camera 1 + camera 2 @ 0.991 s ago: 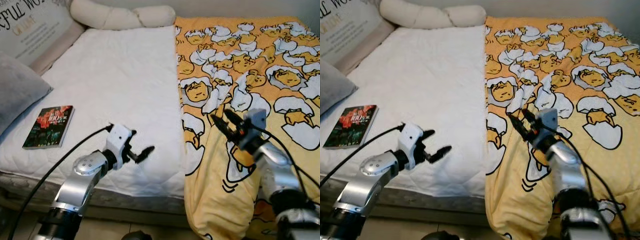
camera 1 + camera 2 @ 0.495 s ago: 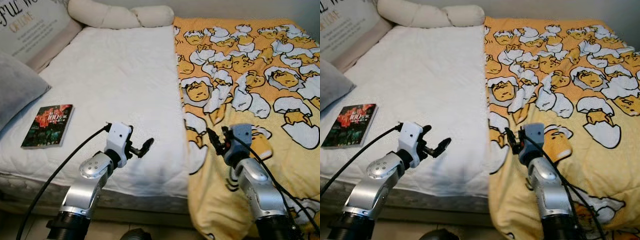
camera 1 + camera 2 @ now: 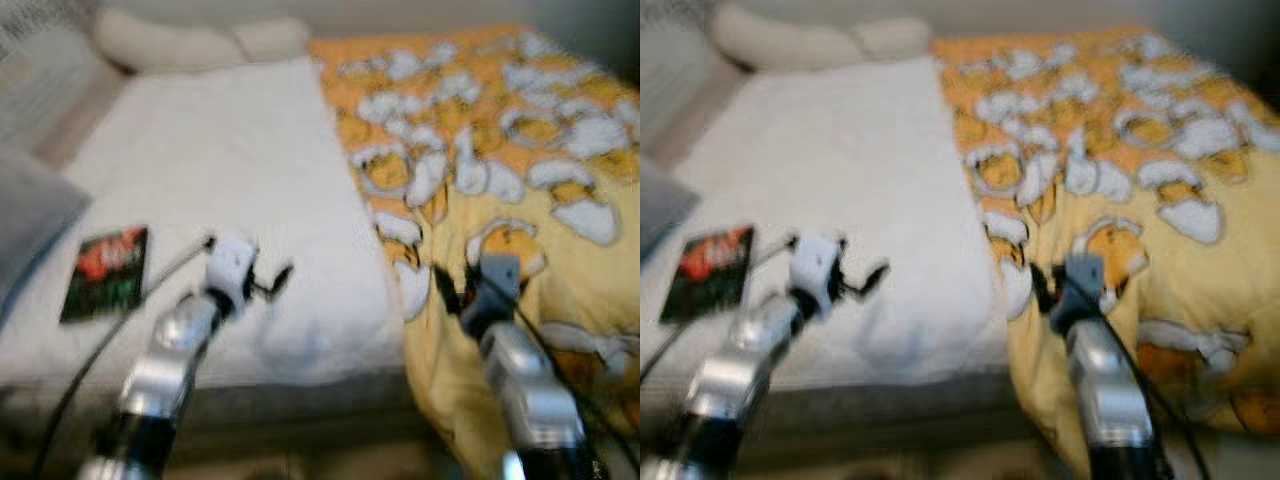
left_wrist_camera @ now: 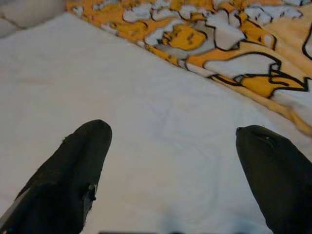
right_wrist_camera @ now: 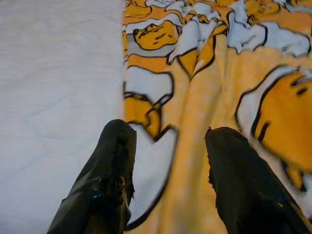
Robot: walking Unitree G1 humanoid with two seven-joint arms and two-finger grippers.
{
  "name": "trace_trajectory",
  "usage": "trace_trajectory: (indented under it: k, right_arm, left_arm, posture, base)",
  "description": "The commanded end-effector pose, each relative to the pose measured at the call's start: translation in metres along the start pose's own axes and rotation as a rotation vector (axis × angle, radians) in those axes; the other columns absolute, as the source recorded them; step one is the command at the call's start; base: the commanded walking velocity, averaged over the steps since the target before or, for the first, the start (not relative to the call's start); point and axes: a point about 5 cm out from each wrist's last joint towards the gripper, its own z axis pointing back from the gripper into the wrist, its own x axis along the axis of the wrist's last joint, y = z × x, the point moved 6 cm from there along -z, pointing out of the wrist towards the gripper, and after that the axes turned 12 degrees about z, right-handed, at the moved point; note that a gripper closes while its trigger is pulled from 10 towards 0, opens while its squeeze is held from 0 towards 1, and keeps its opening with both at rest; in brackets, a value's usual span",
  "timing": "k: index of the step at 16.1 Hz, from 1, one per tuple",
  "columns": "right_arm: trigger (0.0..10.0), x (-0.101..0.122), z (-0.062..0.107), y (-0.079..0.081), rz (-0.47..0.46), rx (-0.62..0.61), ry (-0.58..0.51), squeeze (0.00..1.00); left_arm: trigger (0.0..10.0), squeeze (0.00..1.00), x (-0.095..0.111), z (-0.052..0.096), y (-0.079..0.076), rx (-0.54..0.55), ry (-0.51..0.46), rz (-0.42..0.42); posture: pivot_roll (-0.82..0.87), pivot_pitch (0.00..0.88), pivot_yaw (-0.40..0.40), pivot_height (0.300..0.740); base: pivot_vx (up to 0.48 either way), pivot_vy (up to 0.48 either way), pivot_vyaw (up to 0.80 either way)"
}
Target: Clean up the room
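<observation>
The eye views are blurred. A yellow blanket [image 3: 520, 130] with a cartoon egg print covers the right half of the bed and hangs over its front edge. A dark book [image 3: 105, 272] lies on the white sheet [image 3: 220, 170] at the left. My left gripper [image 3: 272, 282] hovers open over the bare sheet [image 4: 146, 112], right of the book. My right gripper [image 3: 450, 290] is open just above the blanket's left edge [image 5: 156, 122] near the front of the bed. Nothing is held between its fingers [image 5: 112, 161].
A grey pillow [image 3: 30, 215] lies at the far left and a long cream bolster [image 3: 170, 42] at the head of the bed. A lettered cushion leans at the back left. The grey bed frame [image 3: 300, 400] runs along the front edge.
The whole picture has shifted and blurred, so the camera is moving. My right gripper has dropped from above the blanket to its edge near the bed's front. The left gripper has moved too.
</observation>
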Motion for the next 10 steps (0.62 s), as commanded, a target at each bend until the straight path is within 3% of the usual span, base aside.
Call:
trace_trajectory:
  k: [1,4,7,9,10]
  right_arm:
    - [10.0,0.005,-0.001,0.003,0.015,0.008,-0.016,0.00]
    - [10.0,0.000,-0.005,0.006,0.039,0.031,0.016,0.00]
    - [10.0,-0.015,-0.011,0.010,0.190,0.088,0.080,0.00]
    - [10.0,-0.022,-0.017,0.014,0.230,0.139,0.106,0.00]
    - [10.0,-0.024,-0.021,0.017,0.270,0.173,0.122,1.00]
  left_arm:
    - [10.0,0.04,-0.006,0.002,0.005,0.024,0.016,0.009]
    - [10.0,0.02,-0.007,0.004,0.001,-0.012,0.023,0.023]
    - [10.0,0.02,-0.012,0.005,-0.009,-0.087,0.051,-0.002]
    - [10.0,0.02,-0.014,0.007,-0.013,-0.133,0.073,-0.005]
    - [10.0,0.01,-0.015,0.008,-0.015,-0.158,0.083,-0.009]
  posture:
    - [-0.05,0.000,0.089,0.740]
    - [-0.04,0.000,0.092,0.740]
    - [-0.04,0.000,0.099,0.740]
    - [-0.04,0.000,0.107,0.740]
    - [-0.04,0.000,0.111,0.740]
  base:
    - [0.000,-0.480,0.00]
    - [0.000,0.000,0.00]
    - [0.000,0.000,0.00]
    - [0.000,0.000,0.00]
    - [0.000,0.000,0.00]
